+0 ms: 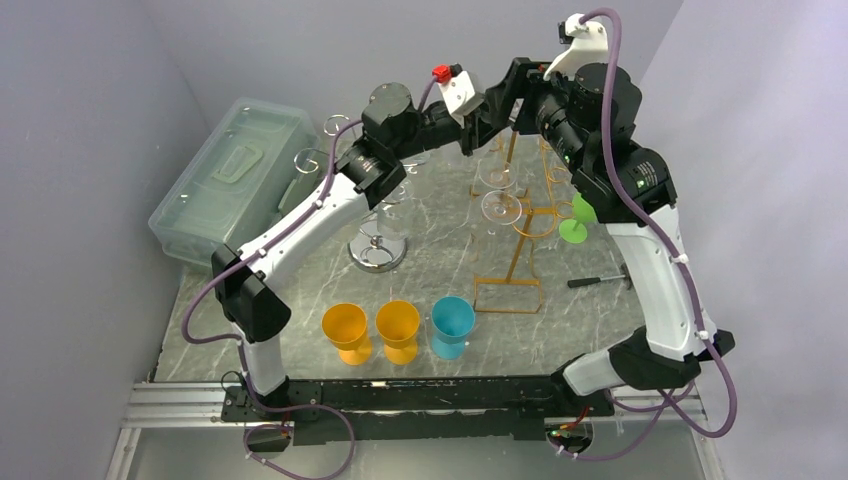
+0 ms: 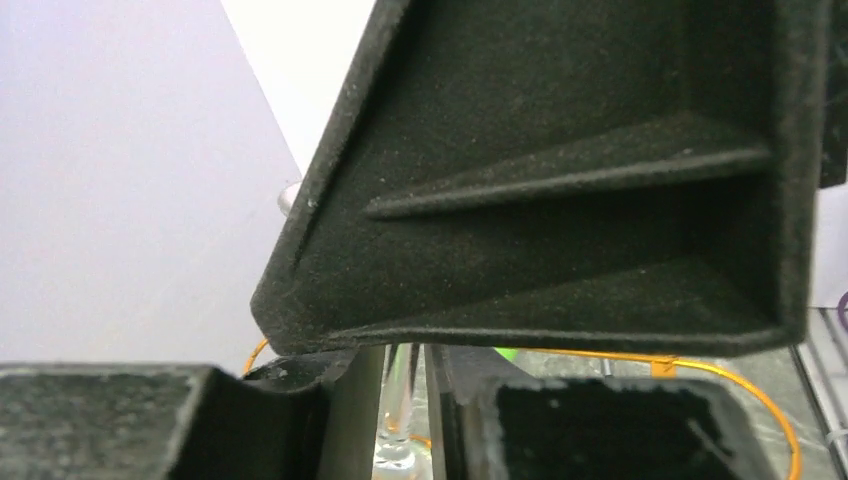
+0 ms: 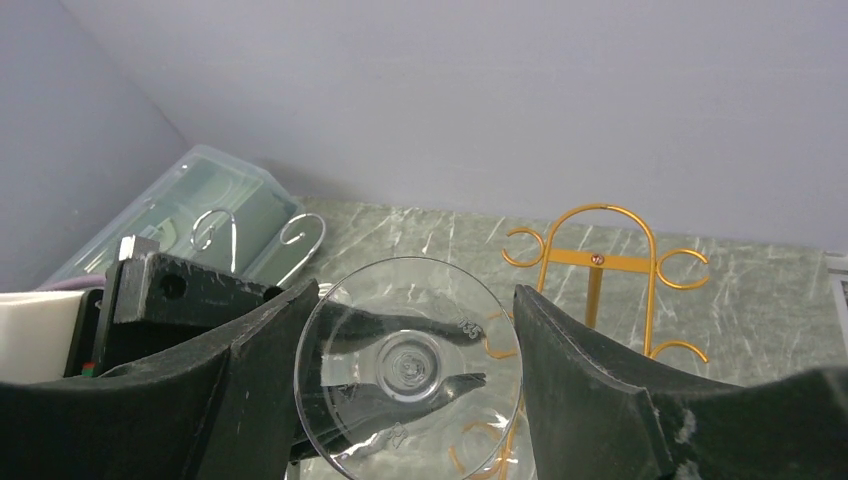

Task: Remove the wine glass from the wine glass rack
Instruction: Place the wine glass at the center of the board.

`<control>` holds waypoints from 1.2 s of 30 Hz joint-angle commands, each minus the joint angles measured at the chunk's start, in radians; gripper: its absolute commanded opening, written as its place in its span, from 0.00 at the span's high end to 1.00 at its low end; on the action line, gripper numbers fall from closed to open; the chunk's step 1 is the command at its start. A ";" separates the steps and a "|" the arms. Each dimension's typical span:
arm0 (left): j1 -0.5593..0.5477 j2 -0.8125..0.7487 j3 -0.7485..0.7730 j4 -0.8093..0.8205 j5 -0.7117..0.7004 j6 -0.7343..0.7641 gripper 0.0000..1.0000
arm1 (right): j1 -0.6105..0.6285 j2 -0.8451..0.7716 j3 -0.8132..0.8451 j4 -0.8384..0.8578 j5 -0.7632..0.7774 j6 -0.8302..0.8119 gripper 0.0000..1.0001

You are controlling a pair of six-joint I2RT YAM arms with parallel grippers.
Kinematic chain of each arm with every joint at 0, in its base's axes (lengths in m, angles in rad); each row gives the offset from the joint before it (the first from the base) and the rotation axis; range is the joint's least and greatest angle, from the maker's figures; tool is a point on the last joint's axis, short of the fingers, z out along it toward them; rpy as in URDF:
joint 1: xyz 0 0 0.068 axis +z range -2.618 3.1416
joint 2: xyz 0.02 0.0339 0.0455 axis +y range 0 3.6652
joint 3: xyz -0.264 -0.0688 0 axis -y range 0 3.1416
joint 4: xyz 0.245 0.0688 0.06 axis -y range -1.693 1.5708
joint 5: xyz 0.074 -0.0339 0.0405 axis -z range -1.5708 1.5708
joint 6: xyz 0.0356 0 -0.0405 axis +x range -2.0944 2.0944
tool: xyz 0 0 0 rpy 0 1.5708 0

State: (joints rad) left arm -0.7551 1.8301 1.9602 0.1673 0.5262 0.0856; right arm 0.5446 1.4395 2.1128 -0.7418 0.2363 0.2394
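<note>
Findings at this moment.

The wine glass (image 3: pixel 410 365) is held in the air well above the gold wine glass rack (image 3: pixel 598 262), with both arms closed in on it. In the right wrist view its round foot faces the camera, and gold hooks show through the glass. It is no longer seated on a hook.

The right gripper (image 3: pixel 416 288) has its jaws wide, one finger on each side of the foot. The rim of the foot meets both inner faces and I see no gap. I record this as a grip on the foot.

The left gripper (image 2: pixel 404 380) sits just below the right one, whose black body fills most of the left wrist view. Its jaws are narrow, with the clear stem between the fingers (image 2: pixel 345 420) and a small gap visible on either side. I do not yet record this as a hold on the stem.

In the overhead view, two more clear glasses (image 1: pixel 498 178) hang on the same rack, nearer the arms. A green glass (image 1: pixel 575 226) stands just right of it. A silver stand (image 1: pixel 378 250) rises left of centre, and a clear lidded box (image 1: pixel 235 172) lies at the far left. Two orange cups (image 1: pixel 346 332) and a blue cup (image 1: pixel 452 325) stand in a row on the marble table (image 1: pixel 440 240), near the arm bases.
</note>
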 commanded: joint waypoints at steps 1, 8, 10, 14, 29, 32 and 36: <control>-0.009 0.000 0.053 0.011 -0.008 -0.012 0.80 | 0.005 -0.056 -0.014 0.117 -0.020 0.026 0.54; -0.023 -0.017 0.077 0.006 -0.016 -0.057 1.00 | 0.005 -0.118 -0.094 0.191 -0.044 0.043 0.37; -0.026 -0.033 0.068 0.012 -0.034 -0.078 1.00 | 0.004 -0.151 -0.141 0.233 -0.046 0.048 0.18; -0.037 -0.064 0.057 0.009 -0.083 -0.138 1.00 | 0.005 -0.230 -0.237 0.344 -0.055 0.060 0.00; -0.035 -0.233 0.074 -0.159 -0.677 -0.548 1.00 | 0.005 -0.470 -0.594 0.601 -0.105 0.078 0.00; -0.031 -0.275 0.077 -0.240 -0.840 -0.680 1.00 | 0.005 -0.495 -0.658 0.630 -0.137 0.084 0.00; -0.021 -0.326 0.063 -0.317 -1.008 -0.874 1.00 | 0.004 -0.530 -0.772 0.717 -0.208 0.114 0.00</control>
State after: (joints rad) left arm -0.7841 1.5764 1.9926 -0.0814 -0.2165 -0.5343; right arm 0.5453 0.9409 1.4117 -0.1596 0.1135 0.3187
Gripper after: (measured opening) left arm 0.108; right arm 0.994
